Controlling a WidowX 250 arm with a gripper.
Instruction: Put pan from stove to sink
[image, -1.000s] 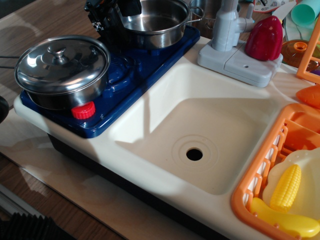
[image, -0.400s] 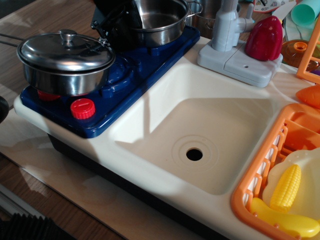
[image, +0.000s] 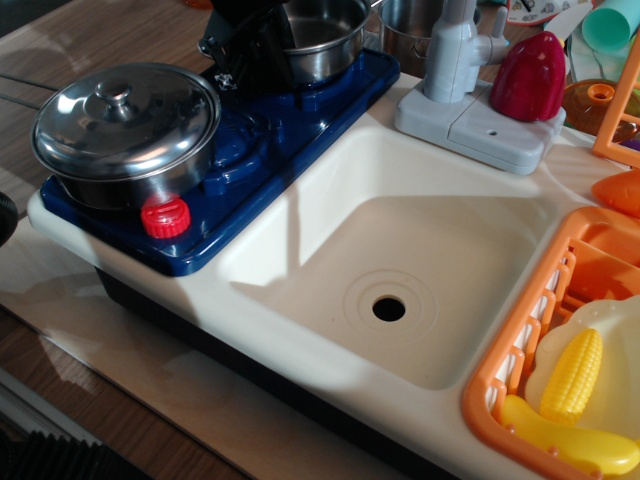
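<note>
The pan (image: 325, 45), a shiny steel pot, is at the top of the view over the rear burner of the dark blue stove (image: 290, 120); its upper rim is cut off by the frame edge. It looks raised a little off the burner. My black gripper (image: 262, 35) is clamped on the pan's left rim. The cream sink (image: 420, 250) with its dark drain hole (image: 389, 308) lies to the right of the stove, with nothing in it.
A lidded steel pan (image: 125, 125) sits on the front burner behind the red knob (image: 165, 216). The grey faucet (image: 455, 50) and a red toy (image: 527, 77) stand behind the sink. An orange dish rack (image: 520, 350) with corn (image: 572, 372) is at the right.
The pan and gripper have risen and shifted toward the top of the view. The lidded pan tipped up briefly and has settled back on the front burner.
</note>
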